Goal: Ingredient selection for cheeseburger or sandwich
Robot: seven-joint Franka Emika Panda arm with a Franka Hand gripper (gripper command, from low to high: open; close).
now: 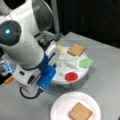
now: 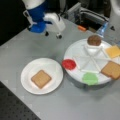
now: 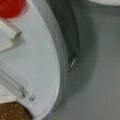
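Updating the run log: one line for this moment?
gripper: holds nothing, above table near divided tray | plate: one toast square | tray: patty, cheese, toast, leaf, red disc

We find no readable text, labels, brand names, numbers or signs anywhere in these views. No surface in either front view or the wrist view carries lettering we can make out.
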